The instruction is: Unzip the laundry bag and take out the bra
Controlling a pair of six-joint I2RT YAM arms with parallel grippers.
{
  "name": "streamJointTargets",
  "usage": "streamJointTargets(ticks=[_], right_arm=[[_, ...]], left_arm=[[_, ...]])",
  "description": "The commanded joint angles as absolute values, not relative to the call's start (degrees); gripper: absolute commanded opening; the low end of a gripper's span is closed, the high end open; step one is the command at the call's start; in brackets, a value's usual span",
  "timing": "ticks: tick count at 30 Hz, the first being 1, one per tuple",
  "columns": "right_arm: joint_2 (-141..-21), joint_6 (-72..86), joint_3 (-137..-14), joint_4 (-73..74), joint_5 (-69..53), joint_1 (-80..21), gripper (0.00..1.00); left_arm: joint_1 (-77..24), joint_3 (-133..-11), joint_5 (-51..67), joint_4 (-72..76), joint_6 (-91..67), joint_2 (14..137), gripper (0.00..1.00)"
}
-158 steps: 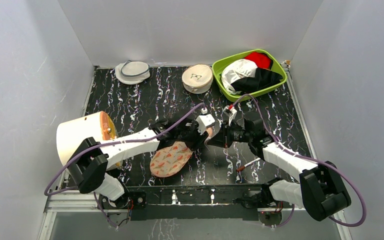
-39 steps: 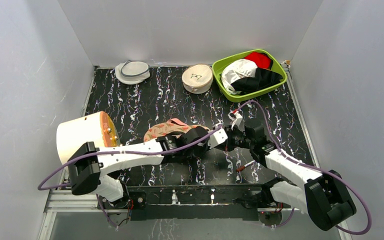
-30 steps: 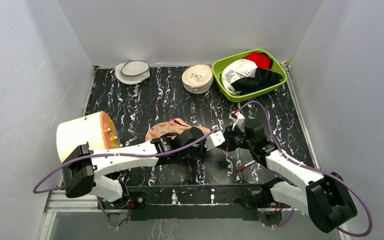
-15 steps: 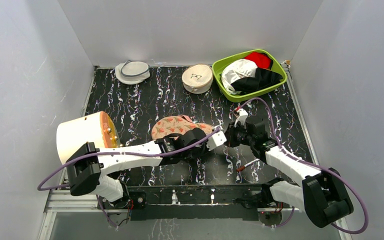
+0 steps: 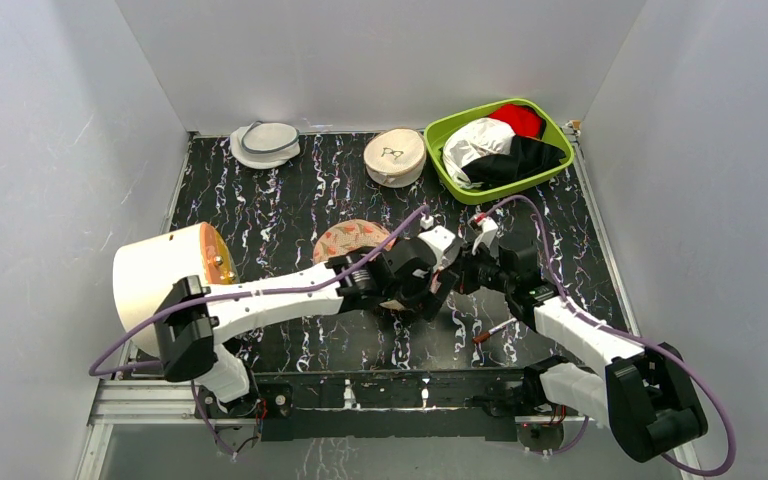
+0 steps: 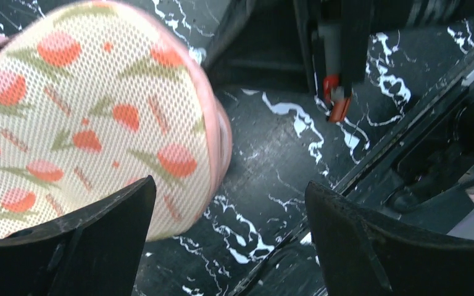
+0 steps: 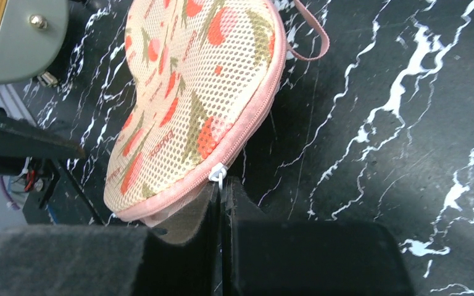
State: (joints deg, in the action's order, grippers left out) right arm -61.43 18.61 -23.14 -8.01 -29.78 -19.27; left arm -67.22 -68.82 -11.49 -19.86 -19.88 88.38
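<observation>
A change is seen at once. The left gripper (image 6: 229,185), clamped half a second ago, is now spread wide with nothing held between its fingers. It has been swung up over the near end of the laundry bag (image 5: 355,238), so less of the bag is shown from above than before. The right arm has hardly been moved. The right gripper (image 7: 221,188) is kept pinched tight on the white zip pull (image 7: 217,173) at the bag's pink-edged seam, and the zip is seen closed along the stretch in view. The bag is found on the black marbled table (image 5: 290,210), nearer than the green basket (image 5: 440,135) and to its left.

Now the count. Two arms, one printed bag and one basket are seen. Three pieces are piled in the basket: a white cloth (image 5: 475,142), a black cloth (image 5: 520,160) and a red cloth (image 5: 517,118). One round cream case (image 5: 395,157) is set just left of the basket, and one round mesh pouch (image 5: 266,144) farther left of it. One white drum (image 5: 160,275) is placed well to the basket's left and nearer, and one pen (image 5: 493,329) nearer than the basket.

A black mark is carried on the cream case's lid, but it cannot be read. Small lettering is printed on the bag, too fine to be made out.
</observation>
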Motion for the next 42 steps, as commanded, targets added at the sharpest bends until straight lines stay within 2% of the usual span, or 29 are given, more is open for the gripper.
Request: streamJointTargets(ticks=[1, 5, 9, 12, 20, 25, 28, 36, 42], right_arm=[[-58.77, 21.03, -20.62, -14.80, -34.45, -19.16, 0.00], [-57.31, 24.43, -15.90, -17.68, -35.87, -19.32, 0.00], [-57.02, 27.73, -13.27, -21.60, -37.82, -19.89, 0.00], [-57.81, 29.46, -12.07, -24.27, -38.23, -20.84, 0.00], [-62.79, 30.15, -13.86, -26.16, -34.35, -29.64, 0.00], [-63.54, 31.86, -14.72, -26.63, -33.49, -30.50, 0.00], [-63.65, 31.23, -15.36, -25.14, -32.45, -30.45, 0.00], [-64.99, 26.68, -18.68, -17.33, -27.05, -30.42, 0.00], [-66.32, 23.56, -23.64, -12.23, -22.72, -29.89, 0.00]], left_arm=[[-67.15, -74.66, -14.89, -24.36, -20.74, 93.50, 0.89], [-67.15, -77.11, -17.94, -24.65, -18.03, 97.22, 0.81], [-67.15, -75.18, -19.58, -22.98, -17.25, 97.90, 0.78], [-67.13, -73.28, -21.15, -22.62, -16.40, 97.82, 0.71], [-67.13, -68.89, -20.92, -20.85, -14.23, 95.55, 0.47], [-67.15, -66.01, -21.28, -21.26, -12.85, 92.50, 0.28], [-67.13, -62.31, -21.59, -20.53, -11.75, 89.51, 0.20], [-67.15, -55.98, -21.52, -18.78, -10.94, 82.42, 0.12], [-67.15, -52.99, -18.52, -16.57, -9.40, 79.32, 0.11]])
